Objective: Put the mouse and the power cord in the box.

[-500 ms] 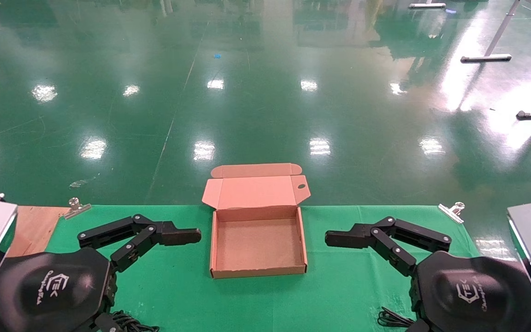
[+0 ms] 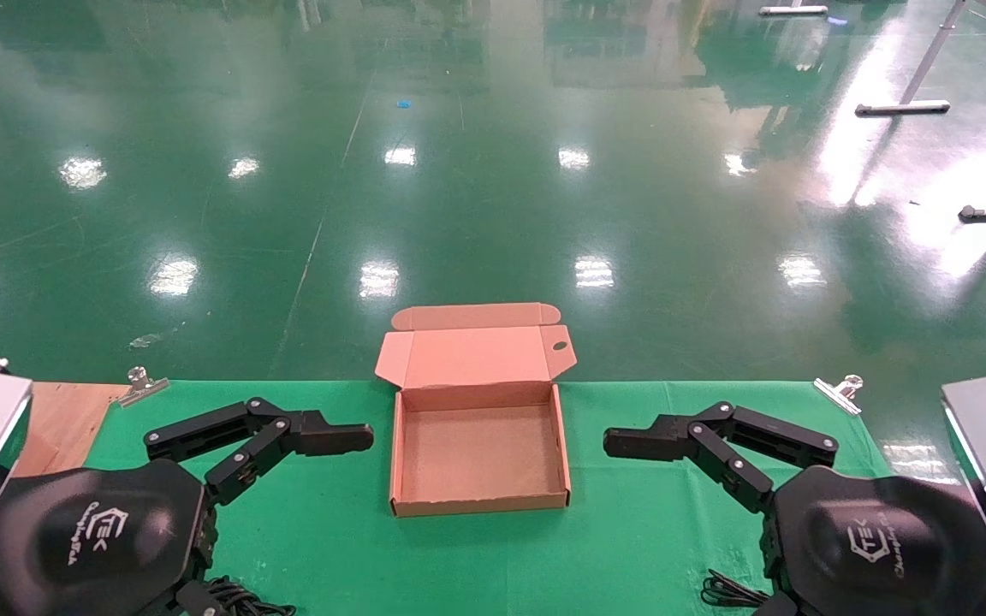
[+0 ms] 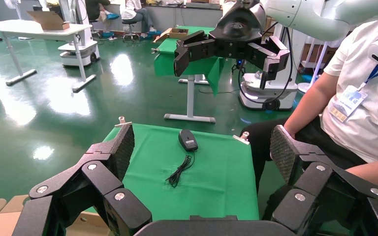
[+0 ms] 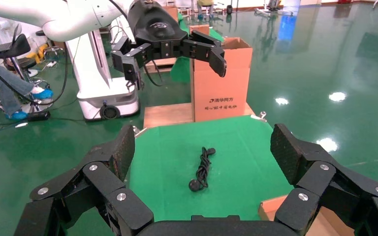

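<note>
Lying on the green cloth on the robot's right, the mouse shows only from the left wrist; the power cord, on its left, only from the right wrist. The box sits open between. Left gripper and right gripper hover beside it, fingers spread, empty.

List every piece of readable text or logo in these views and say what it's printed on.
"TEK" logo with cursive script, too small to read: left gripper housing and right gripper housing.
Dark Chinese characters, too blurred to quote: tall carton.
Label on the mouse: unreadable.
Person's badge: unreadable.
The box: no text.
</note>
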You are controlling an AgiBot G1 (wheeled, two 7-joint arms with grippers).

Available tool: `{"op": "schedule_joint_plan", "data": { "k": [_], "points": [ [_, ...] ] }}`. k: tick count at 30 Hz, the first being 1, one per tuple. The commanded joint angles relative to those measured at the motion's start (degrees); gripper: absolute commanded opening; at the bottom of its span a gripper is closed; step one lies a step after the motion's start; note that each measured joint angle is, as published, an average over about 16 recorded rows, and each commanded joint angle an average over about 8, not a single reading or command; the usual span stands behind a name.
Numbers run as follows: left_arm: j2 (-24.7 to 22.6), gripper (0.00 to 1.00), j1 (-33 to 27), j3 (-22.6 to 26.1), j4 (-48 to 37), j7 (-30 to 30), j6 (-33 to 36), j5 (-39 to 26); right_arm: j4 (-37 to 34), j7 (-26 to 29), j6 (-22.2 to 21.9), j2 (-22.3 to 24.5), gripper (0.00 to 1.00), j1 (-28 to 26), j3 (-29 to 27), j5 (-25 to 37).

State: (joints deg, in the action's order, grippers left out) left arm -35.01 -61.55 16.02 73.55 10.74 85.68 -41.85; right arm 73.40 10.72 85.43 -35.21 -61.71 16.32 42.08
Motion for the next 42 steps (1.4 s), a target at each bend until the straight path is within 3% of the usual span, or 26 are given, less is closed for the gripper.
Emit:
{"op": "schedule_joint_plan", "data": {
  "k": [1,42],
  "points": [
    [0.0,1.0,0.0,0.0,0.0,0.0,0.0,0.0,0.0,0.0,0.0,0.0,1.0,0.0,0.0,0.0],
    [0.0,1.0,0.0,0.0,0.0,0.0,0.0,0.0,0.0,0.0,0.0,0.0,1.0,0.0,0.0,0.0]
  ]
}}
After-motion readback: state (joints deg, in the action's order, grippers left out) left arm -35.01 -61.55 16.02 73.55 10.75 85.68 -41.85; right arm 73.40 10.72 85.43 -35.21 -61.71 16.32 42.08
